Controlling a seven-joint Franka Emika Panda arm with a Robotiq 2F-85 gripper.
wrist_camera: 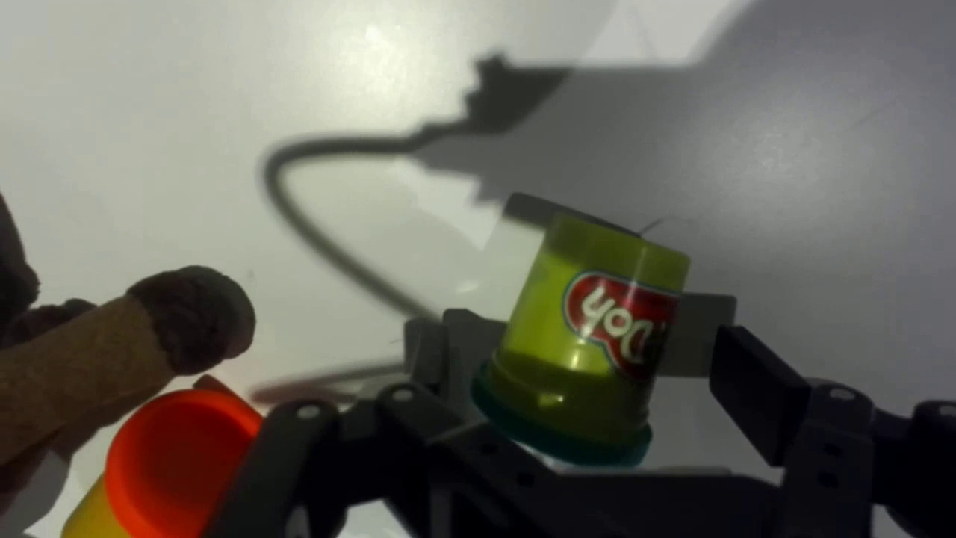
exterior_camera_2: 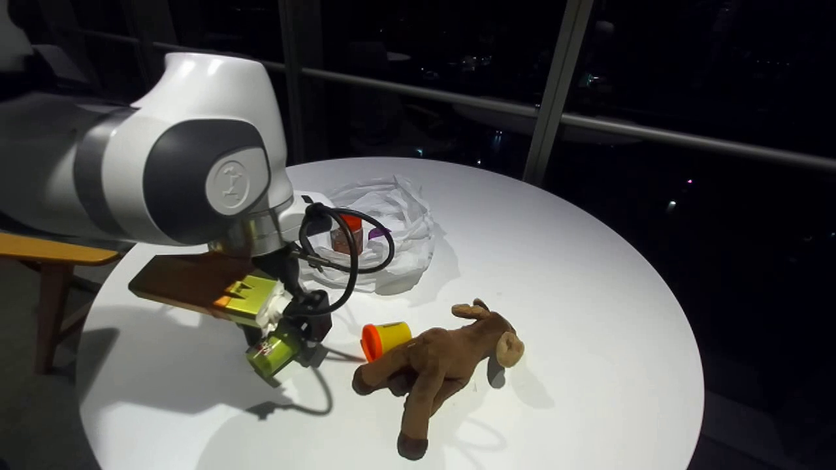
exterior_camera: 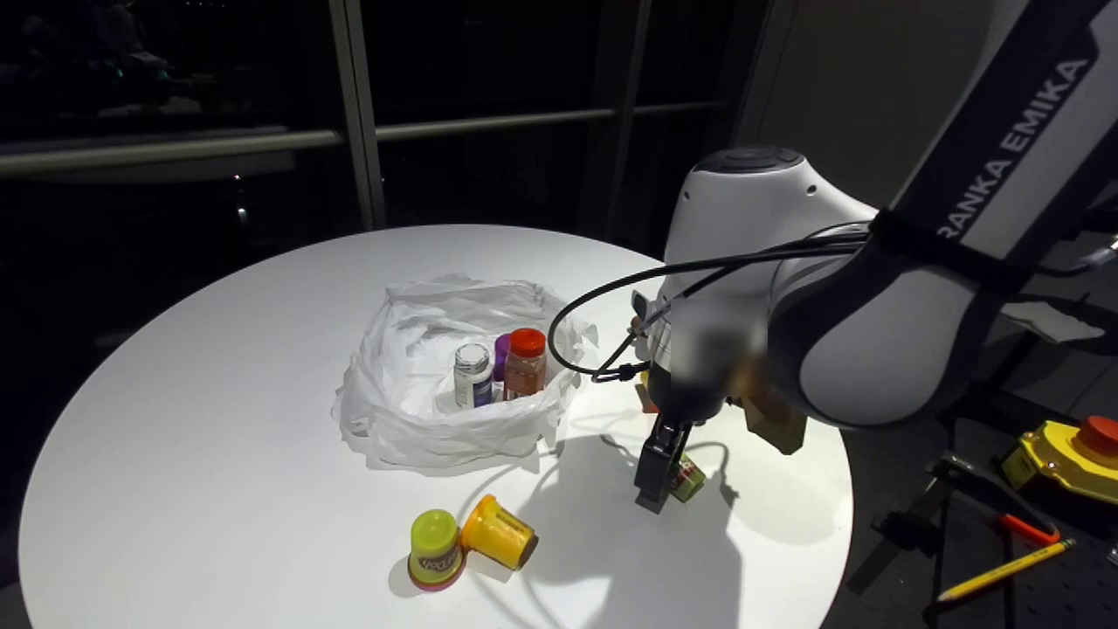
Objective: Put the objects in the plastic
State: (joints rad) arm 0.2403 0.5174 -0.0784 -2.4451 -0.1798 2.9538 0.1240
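Pincer [wrist_camera: 597,340]: mine, released; fingers [wrist_camera: 762,396] spread w/ green tub [wrist_camera: 586,347] btwn them in wrist view, gap showing on the pic's right side.
Green tub: on its side, red "Doh" label visible, dark-green lid end nearest my pincer's base; contact w/ the finger at pic left, can't tell.
Bag [exterior_camera: 472,432]: white plastic, mouth up, on table [exterior_camera: 218,419], well apart from green tub.
In bag: white jar [exterior_camera: 473,377], red-lid jar [exterior_camera: 526,369], purple thing [exterior_camera: 501,356] partly hidden btwn/behind them.
Lime tub [exterior_camera: 434,528]: standing on table, reddish rim at bottom.
Amber tub [exterior_camera: 500,533]: on its side, just beside lime tub; touching or not, can't tell.
Orange-lid tub [exterior_camera_2: 390,338]: on its side in an exterior view, just beside plush [exterior_camera_2: 450,356].
Plush: brown, lying on table, legs twd me in wrist view.
Off table: yellow box [exterior_camera: 1052,459] w/ red button, pencil [exterior_camera: 1004,570].
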